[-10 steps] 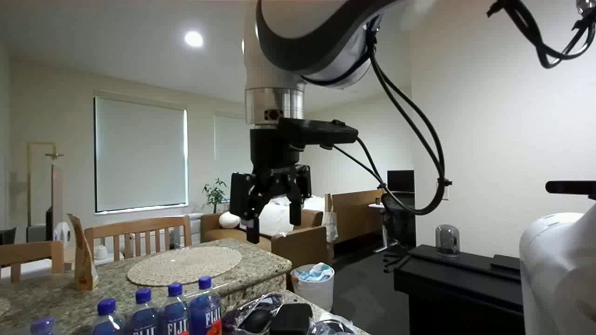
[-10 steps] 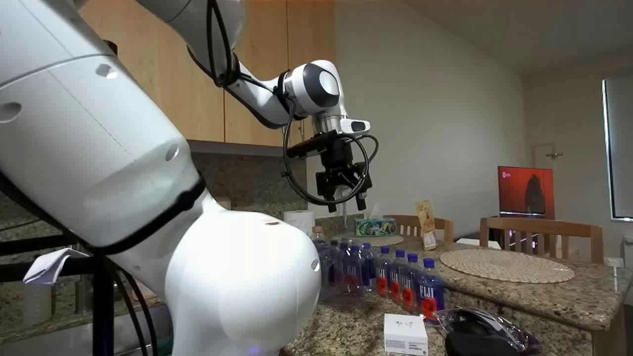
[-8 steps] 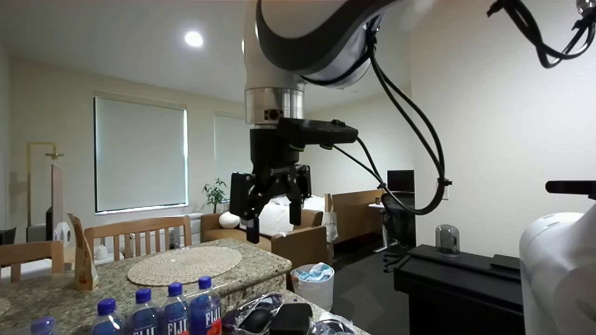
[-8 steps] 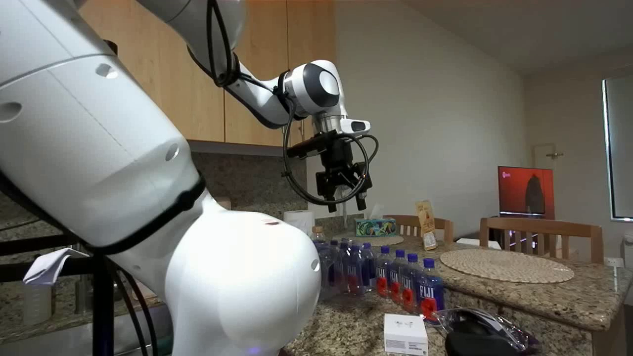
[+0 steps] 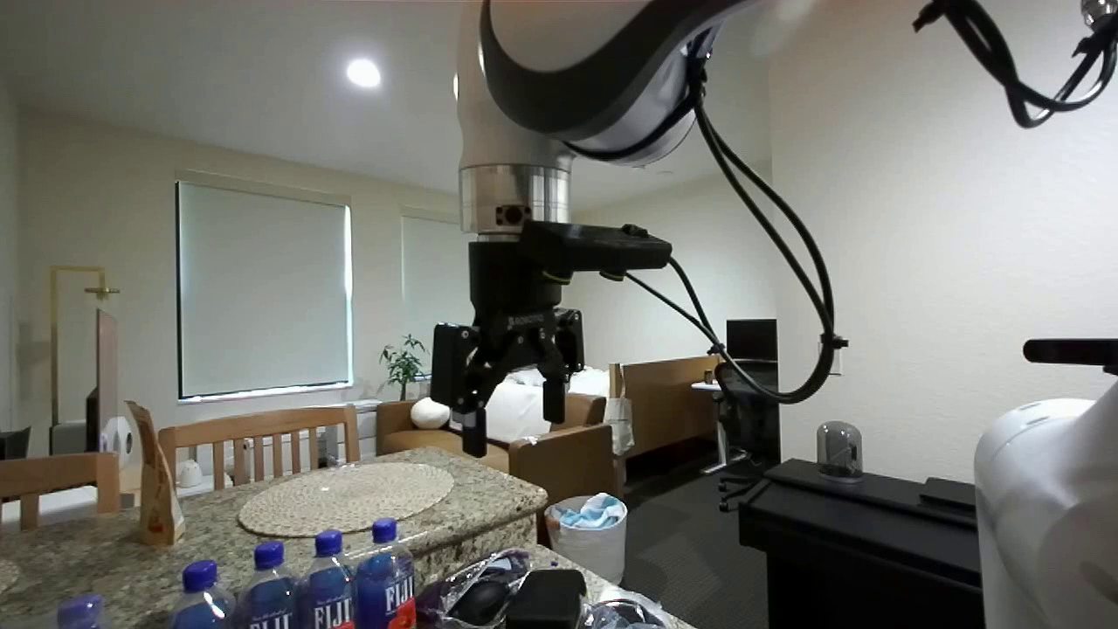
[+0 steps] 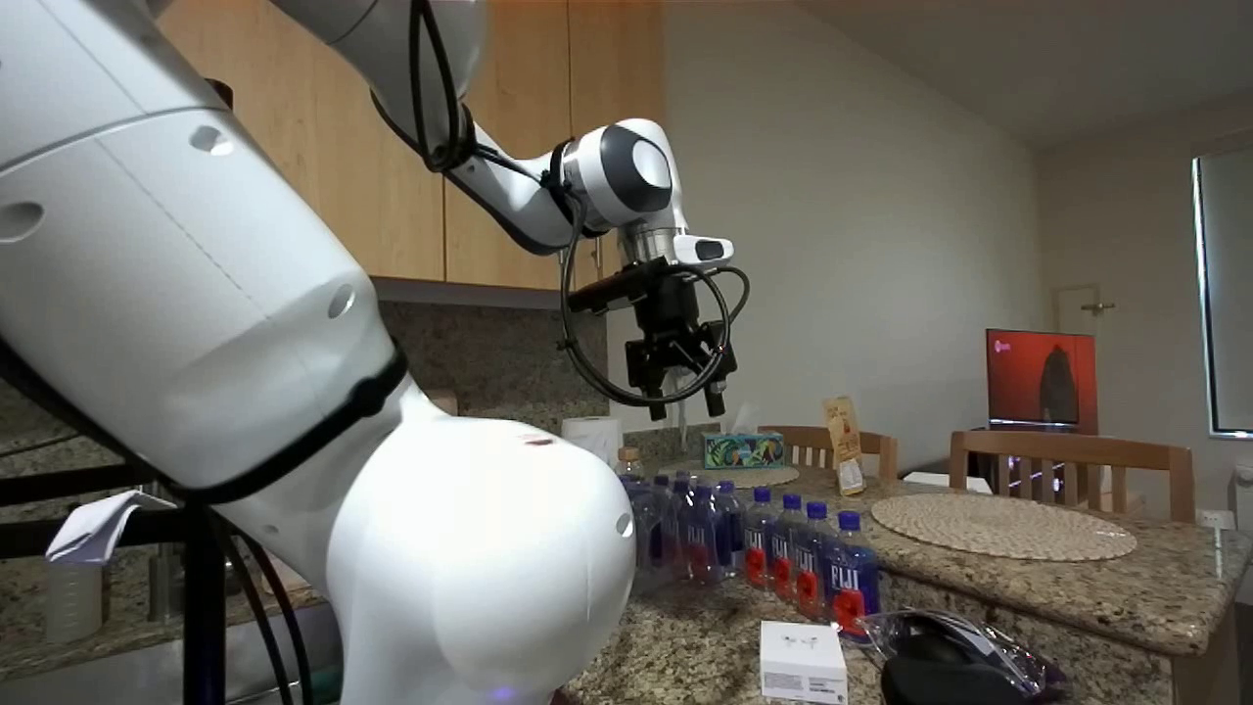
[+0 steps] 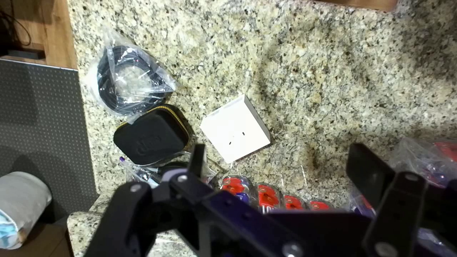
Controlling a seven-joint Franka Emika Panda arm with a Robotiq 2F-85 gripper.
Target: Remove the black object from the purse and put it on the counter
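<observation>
Arm (image 6: 264,294) was white, rounded, with dark grey curved bands (image 5: 559,100) | wrist collar (image 5: 515,188) was silver metal | cables (image 5: 793,397) were black, looped | gripper (image 5: 514,419) was black, with small pale lettering (image 5: 527,321) and round silvery screws (image 7: 292,249)

One zip case (image 7: 151,137), one white box (image 7: 235,128)

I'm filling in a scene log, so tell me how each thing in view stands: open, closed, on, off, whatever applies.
Robotiq gripper: open and empty
Black zip case: looks closed
Black cable: coiled, bagged
White earbuds box: looks closed
FIJI water bottles: capped, upright
Television: on, red picture
Window blind: lowered
Ceiling light: lit
Waste bin: uncovered, blue-and-white contents
Wooden cabinet doors: look shut
</observation>
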